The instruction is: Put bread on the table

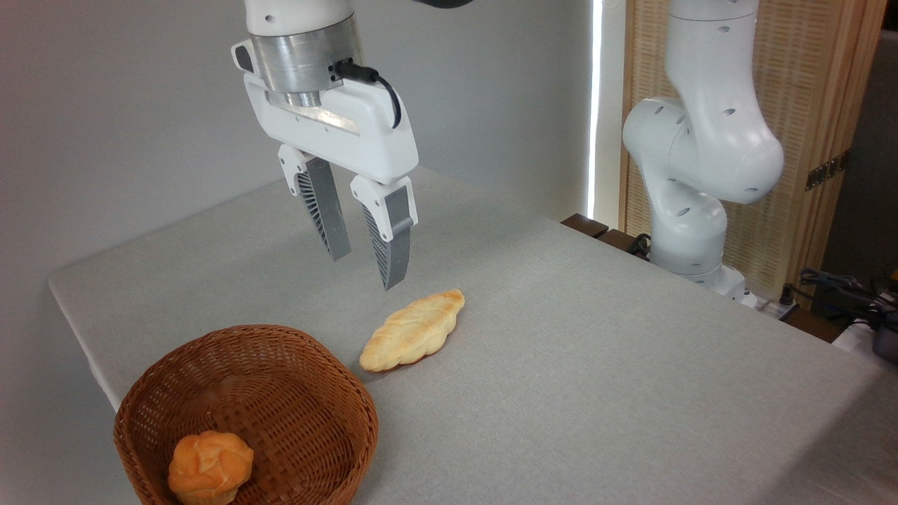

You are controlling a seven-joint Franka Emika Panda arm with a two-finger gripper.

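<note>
1. One bun, the bread [210, 468], lying inside the basket [330, 382], low against the near-left wall, nowhere touching the bench [596, 365].
2. Step in hand, by judgement: approach only, nothing grasped. Tool [366, 270] hanging in the air beyond the basket's far rim, fingers apart, empty, tips pointing down.
3. Next move, likely: carrying the tool over the far rim, down into the basket, fingers straddling the bun, closing, then lifting clear of the wall.
4. Roundish, so no clear long axis; knotted, folded top facing up, leaning slightly toward the camera.
5. Braided loaf [414, 330] just right of the basket, on the cloth; not the target, worth avoiding.
</note>
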